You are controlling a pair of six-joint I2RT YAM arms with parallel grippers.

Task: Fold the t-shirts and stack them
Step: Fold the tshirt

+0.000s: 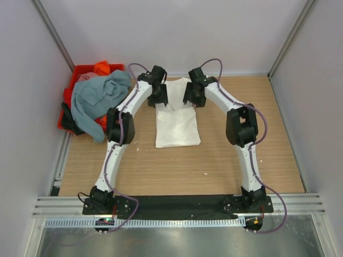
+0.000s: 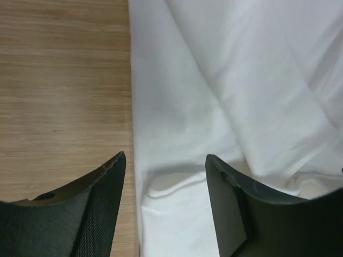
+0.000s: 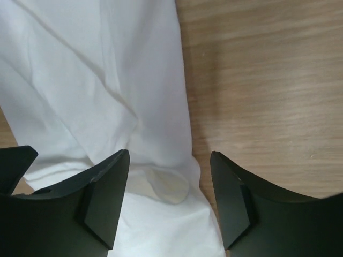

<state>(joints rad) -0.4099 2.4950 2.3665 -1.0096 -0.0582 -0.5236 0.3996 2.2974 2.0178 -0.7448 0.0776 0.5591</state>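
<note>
A white t-shirt (image 1: 177, 120) lies on the wooden table, folded into a rectangle, its chest print hidden. My left gripper (image 1: 159, 95) is open over the shirt's far left edge; in the left wrist view the jaws (image 2: 165, 160) straddle the white cloth edge (image 2: 214, 80). My right gripper (image 1: 193, 93) is open over the far right edge; in the right wrist view it (image 3: 169, 158) straddles a fold of the white shirt (image 3: 107, 80). A grey-blue t-shirt (image 1: 99, 96) and an orange one (image 1: 102, 68) lie piled in the crate.
A red plastic crate (image 1: 80, 72) stands at the back left of the table, with dark cloth (image 1: 68, 120) hanging at its near edge. Grey walls close in left, right and back. Bare wood (image 1: 177, 166) lies in front of the shirt.
</note>
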